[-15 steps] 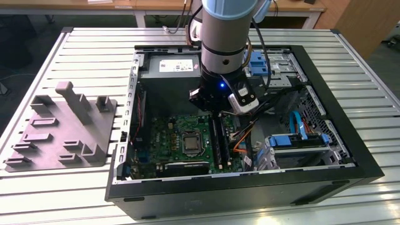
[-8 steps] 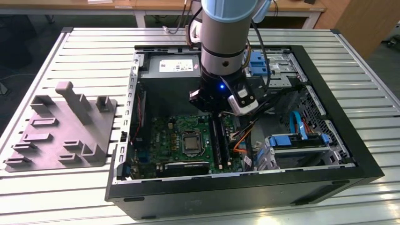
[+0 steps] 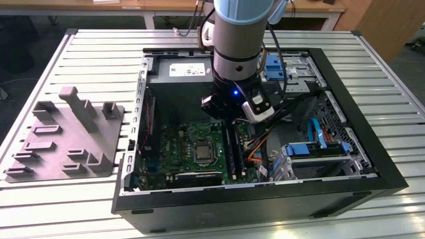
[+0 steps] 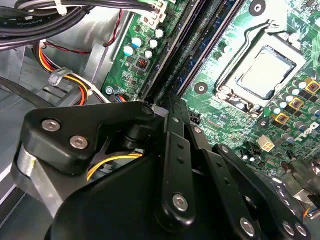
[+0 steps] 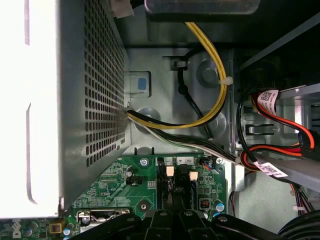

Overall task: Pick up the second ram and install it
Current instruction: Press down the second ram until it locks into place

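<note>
We work on a slatted metal surface that carries an open computer case and, toward the exterior view's left, a grey holder tray. The arm reaches down into the case, and the gripper sits low over the motherboard, right at the far end of the black socket rails.

In the second wrist view the gripper's black linkage fills the foreground with its fingers drawn close together over the rails, which run straight away from it beside the processor socket. We cannot tell whether they are clamped on anything: the tips are hidden behind the linkage.

We cannot make out the ram as a separate stick in any view. We judge that it is already down in a rail directly beneath the gripper. Its long axis would then follow the rails, running along the board from the gripper toward the case's near wall in the exterior view, edge down into the slot.
</note>
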